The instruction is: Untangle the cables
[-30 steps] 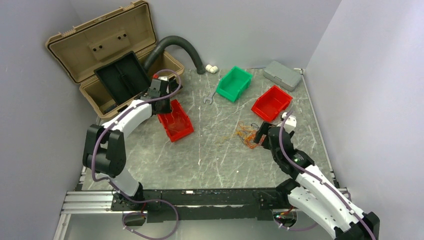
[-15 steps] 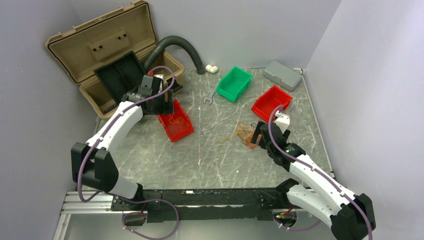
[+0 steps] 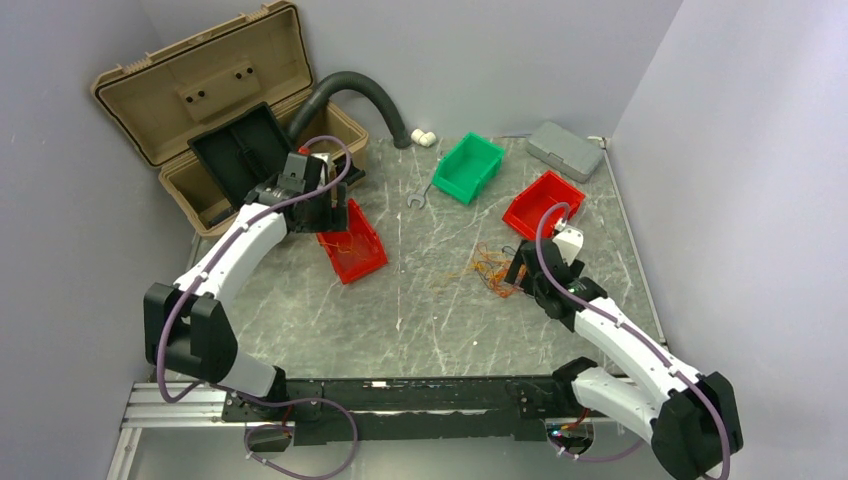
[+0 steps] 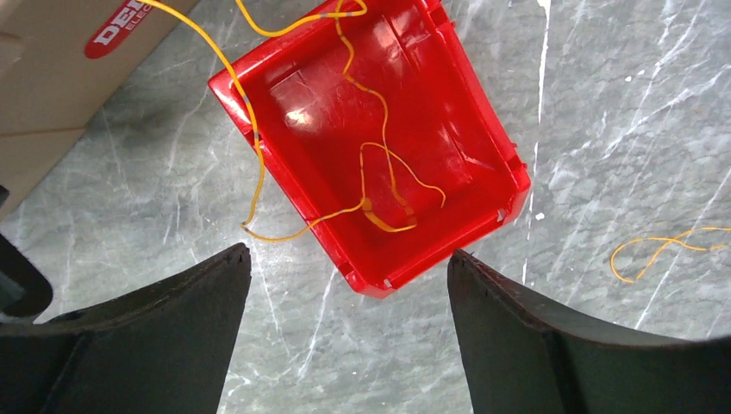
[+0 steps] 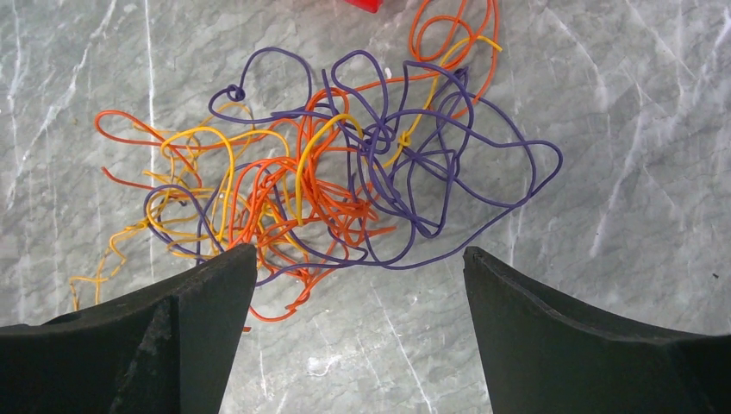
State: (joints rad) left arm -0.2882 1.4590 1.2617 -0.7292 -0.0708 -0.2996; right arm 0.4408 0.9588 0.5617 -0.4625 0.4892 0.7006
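A tangle of thin orange, yellow and purple cables (image 5: 328,190) lies on the marble table, right of centre (image 3: 490,270). My right gripper (image 5: 359,251) hovers open just near of it, nothing between its fingers; in the top view it (image 3: 520,270) sits at the tangle's right edge. One yellow cable (image 4: 379,172) lies in a red bin (image 4: 431,103), one end trailing over the rim onto the table. My left gripper (image 4: 348,253) stands open above that bin's near corner (image 3: 335,215), empty. A short yellow strand (image 4: 659,250) lies loose on the table to the right.
An open tan toolbox (image 3: 200,110) with a black tray and a dark corrugated hose (image 3: 360,90) stands at back left. A green bin (image 3: 468,167), second red bin (image 3: 543,205), grey case (image 3: 565,150), white fitting (image 3: 424,137) and small metal wrench (image 3: 418,203) lie further back.
My left arm has lifted a little and its gripper has opened over the red bin, where the yellow cable now lies free. The right arm reached a little farther toward the tangle.
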